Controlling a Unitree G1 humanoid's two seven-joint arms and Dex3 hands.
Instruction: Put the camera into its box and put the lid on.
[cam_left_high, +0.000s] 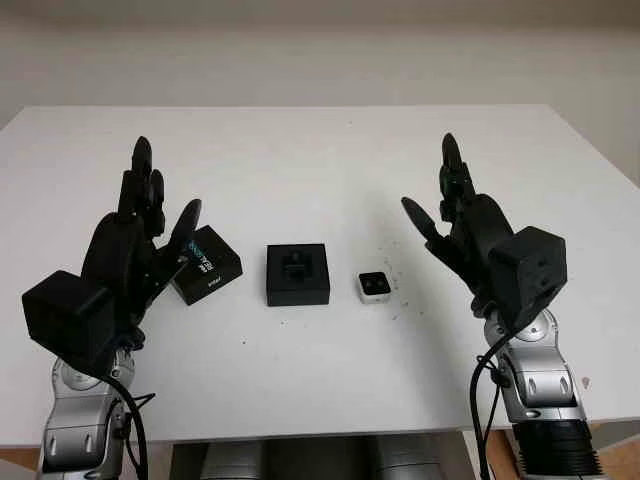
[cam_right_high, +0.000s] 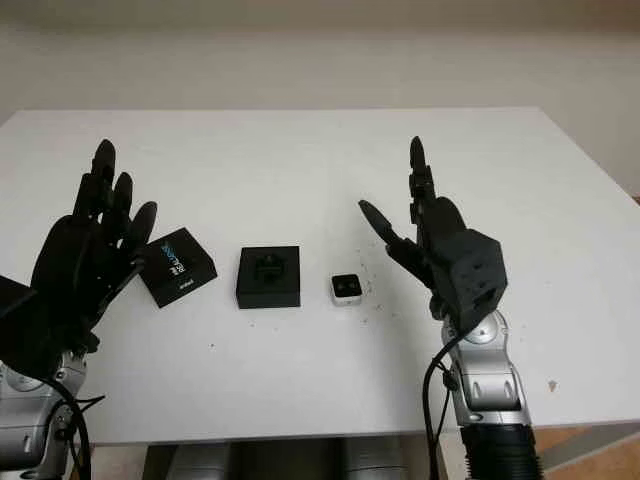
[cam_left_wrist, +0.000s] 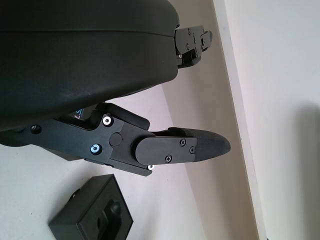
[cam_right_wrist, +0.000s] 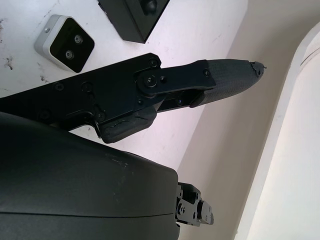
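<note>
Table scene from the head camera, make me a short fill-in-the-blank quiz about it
1. The open black square box lies ____ the black lid and the small white camera.
2. The camera lies nearest the ____ hand.
3. The left hand holds ____.
4. All three things lie on a ____ table.

Missing words: between; right; nothing; white
</note>
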